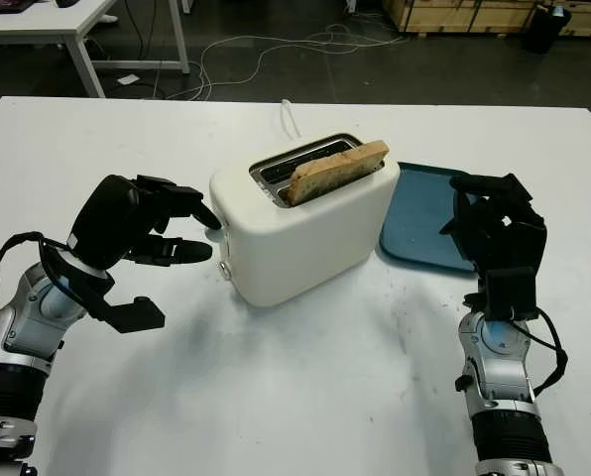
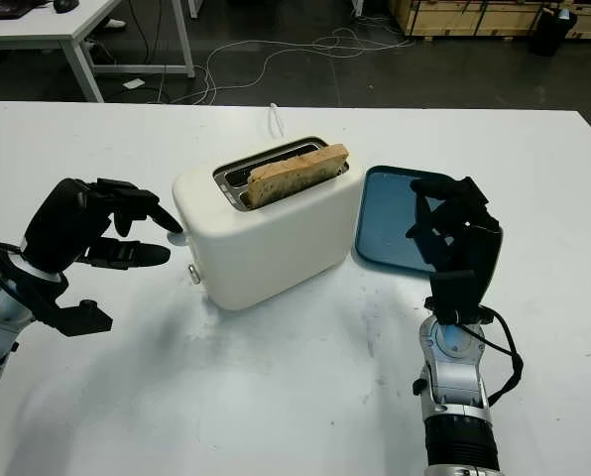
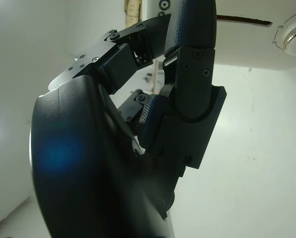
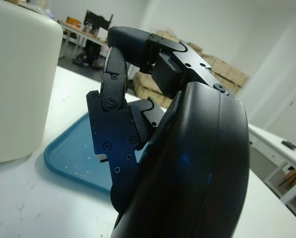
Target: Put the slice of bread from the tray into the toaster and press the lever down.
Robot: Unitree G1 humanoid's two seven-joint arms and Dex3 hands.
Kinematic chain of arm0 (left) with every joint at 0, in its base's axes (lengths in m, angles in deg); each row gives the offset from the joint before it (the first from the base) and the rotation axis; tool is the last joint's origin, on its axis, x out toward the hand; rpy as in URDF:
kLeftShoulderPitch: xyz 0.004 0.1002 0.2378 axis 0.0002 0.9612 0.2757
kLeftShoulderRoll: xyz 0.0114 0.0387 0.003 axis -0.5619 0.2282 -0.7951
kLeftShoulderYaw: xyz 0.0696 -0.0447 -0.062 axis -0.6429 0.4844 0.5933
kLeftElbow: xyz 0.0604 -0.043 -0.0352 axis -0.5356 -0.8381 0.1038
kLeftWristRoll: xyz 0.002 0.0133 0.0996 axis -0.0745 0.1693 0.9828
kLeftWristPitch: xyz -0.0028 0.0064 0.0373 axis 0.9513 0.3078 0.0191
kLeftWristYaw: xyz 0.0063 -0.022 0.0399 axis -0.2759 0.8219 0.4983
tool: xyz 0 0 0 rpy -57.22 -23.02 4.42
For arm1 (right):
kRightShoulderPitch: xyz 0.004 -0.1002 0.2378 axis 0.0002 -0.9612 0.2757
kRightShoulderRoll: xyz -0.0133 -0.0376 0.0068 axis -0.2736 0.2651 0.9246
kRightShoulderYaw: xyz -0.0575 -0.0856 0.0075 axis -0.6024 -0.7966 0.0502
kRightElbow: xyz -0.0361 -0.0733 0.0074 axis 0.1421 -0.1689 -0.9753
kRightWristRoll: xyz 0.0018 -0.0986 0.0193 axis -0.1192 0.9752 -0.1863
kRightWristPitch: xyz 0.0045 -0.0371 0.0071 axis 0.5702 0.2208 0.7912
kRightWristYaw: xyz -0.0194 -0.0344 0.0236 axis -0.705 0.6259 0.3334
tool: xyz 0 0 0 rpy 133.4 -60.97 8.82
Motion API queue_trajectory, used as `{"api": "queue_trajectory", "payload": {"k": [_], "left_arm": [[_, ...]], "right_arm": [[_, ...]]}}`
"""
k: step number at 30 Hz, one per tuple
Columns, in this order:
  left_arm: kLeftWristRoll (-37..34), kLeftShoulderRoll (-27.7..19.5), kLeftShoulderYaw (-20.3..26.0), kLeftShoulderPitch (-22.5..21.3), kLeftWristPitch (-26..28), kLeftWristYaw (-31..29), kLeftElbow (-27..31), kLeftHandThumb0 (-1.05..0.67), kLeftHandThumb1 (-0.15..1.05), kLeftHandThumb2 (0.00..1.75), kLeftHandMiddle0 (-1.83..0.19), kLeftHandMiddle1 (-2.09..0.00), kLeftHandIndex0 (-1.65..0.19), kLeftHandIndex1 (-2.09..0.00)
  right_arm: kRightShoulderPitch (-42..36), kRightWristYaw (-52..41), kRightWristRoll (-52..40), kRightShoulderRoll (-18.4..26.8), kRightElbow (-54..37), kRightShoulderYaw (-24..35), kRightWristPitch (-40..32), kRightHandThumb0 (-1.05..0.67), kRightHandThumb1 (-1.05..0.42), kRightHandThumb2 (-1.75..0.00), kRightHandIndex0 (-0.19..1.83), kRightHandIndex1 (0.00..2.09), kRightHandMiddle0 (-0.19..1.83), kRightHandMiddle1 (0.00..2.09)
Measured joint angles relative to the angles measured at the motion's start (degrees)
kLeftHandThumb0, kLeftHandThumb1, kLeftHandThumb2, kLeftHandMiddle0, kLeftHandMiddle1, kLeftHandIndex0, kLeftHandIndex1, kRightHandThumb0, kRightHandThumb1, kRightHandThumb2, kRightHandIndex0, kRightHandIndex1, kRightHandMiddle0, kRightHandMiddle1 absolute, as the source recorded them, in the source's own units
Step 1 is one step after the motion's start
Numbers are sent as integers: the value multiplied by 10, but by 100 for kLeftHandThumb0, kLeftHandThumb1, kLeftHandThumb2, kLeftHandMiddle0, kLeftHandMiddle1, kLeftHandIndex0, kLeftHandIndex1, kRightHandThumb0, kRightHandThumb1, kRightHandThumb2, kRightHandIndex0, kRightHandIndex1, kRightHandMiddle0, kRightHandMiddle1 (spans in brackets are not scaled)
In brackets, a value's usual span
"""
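A white toaster [image 1: 305, 233] stands in the middle of the white table. A slice of bread [image 1: 337, 169] sits upright in its nearer slot, with its top edge sticking out. My left hand [image 1: 201, 233] is nearly closed at the toaster's left end, one fingertip [image 1: 208, 216] against the upper corner above the round dial [image 1: 223, 268]. The left wrist view shows the end wall with that dial [image 3: 293, 37] close to the fingers. The blue tray [image 1: 419, 213] lies bare to the right of the toaster. My right hand [image 1: 464, 213] is nearly closed, raised over the tray's near edge, holding nothing.
A white cable [image 1: 291, 119] runs off behind the toaster. The table's far edge [image 1: 295, 99] borders a dark floor with loose cables. A second white table [image 1: 67, 25] stands at the far left and cardboard boxes [image 1: 454, 15] at the far right.
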Motion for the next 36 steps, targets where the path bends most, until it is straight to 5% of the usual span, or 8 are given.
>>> {"api": "queue_trajectory", "payload": {"k": [5, 27, 33, 36], "left_arm": [[0, 0, -1, 0, 1, 0, 0, -91, 92, 40, -102, -175, -87, -80], [7, -7, -16, -7, 17, -8, -1, -91, 92, 39, -97, -174, -86, -80], [9, 0, -70, -19, 29, -22, -77, -89, 92, 21, -109, -148, -115, -27], [11, 2, -94, -43, 45, -15, -119, -89, 91, 8, -116, -131, -127, -10]], "right_arm": [[0, 0, 0, 0, 0, 0, 0, -45, -92, -30, 81, 175, 69, 148], [0, 0, 1, 0, -1, 0, 0, -46, -92, -29, 82, 175, 72, 148], [0, 0, 0, 2, -2, 2, 0, -44, -92, -30, 83, 175, 78, 133], [1, -2, 0, 3, -2, 5, 0, -43, -92, -29, 84, 175, 87, 105]]}}
